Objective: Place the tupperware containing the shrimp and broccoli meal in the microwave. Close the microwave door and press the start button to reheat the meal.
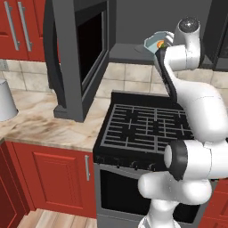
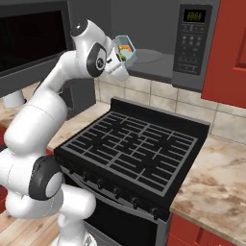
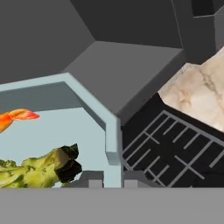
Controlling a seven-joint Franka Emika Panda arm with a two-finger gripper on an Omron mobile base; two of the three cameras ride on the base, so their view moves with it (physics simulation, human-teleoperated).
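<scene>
A: Where's the tub (image 3: 52, 127) rn?

B: Up in the air, pinched at its rim by the fingers (image 3: 114, 179). One tip sits inside the wall, one outside, clenched on that wall. Meal (image 3: 41, 168) is inside, just beside the inner tip: broccoli close, shrimp (image 3: 17, 117) further along the floor of the tub.

A: And vs the microwave (image 2: 192, 43)?

B: Tub's at the mouth, over the front lip of the grey cavity floor (image 3: 124, 72), w/ the stove (image 2: 129, 153) below the fingers. Door (image 1: 73, 58) hangs wide open, off to the side, well apart from the arm.

A: So how to do this bit right?

B: IMO keep pushing fwd beyond the fingertips, into the cavity, before going down. Keep the tub level; in the right base view it looks tilted, so food could slide. Lower til the base rests on the floor, then release. Rim grip is thin, so go slow, no jerks.

A: Risk?

B: Letting go too near the lip: the tub could tip out onto the stove, or block the door.
</scene>
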